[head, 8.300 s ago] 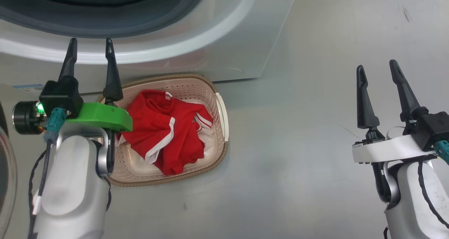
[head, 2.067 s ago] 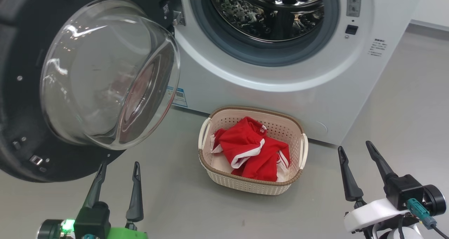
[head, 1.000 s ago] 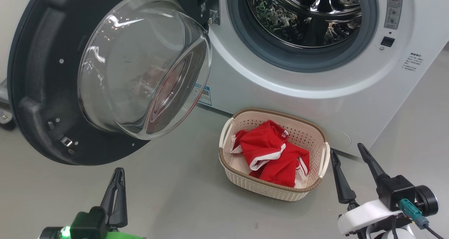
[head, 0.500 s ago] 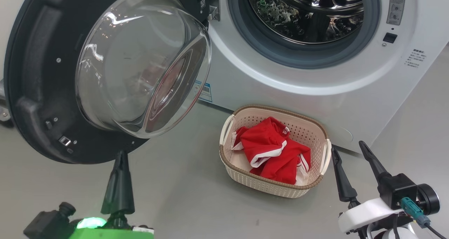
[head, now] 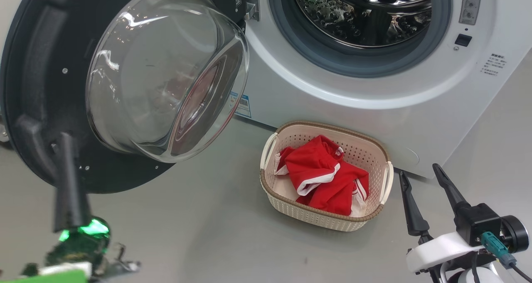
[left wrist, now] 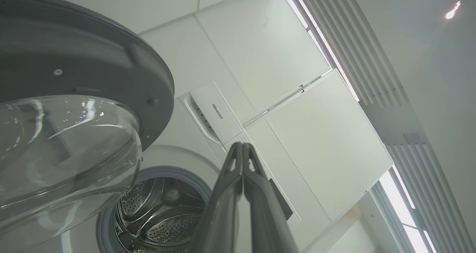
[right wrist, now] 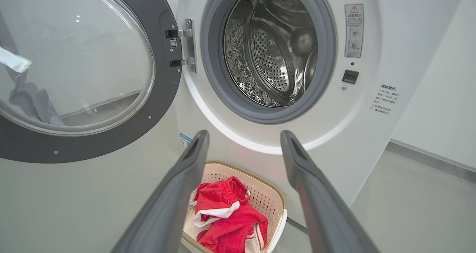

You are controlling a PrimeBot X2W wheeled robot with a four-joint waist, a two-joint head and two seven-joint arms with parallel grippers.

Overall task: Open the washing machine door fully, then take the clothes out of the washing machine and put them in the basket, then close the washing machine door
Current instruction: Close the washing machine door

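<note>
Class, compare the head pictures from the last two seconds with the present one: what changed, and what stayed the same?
The left gripper closed its fingers, holding nothing, and rose up-left in the head view until it overlaps the washing machine door at its lower black rim; whether it touches is unclear. Unchanged: right gripper open, clothes in the basket, door open.

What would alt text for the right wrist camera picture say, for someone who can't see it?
A white washing machine stands with its round door wide open on the left and its steel drum looking empty. Below, red clothes lie in a cream basket, seen between the open right tool's two dark fingers.
</note>
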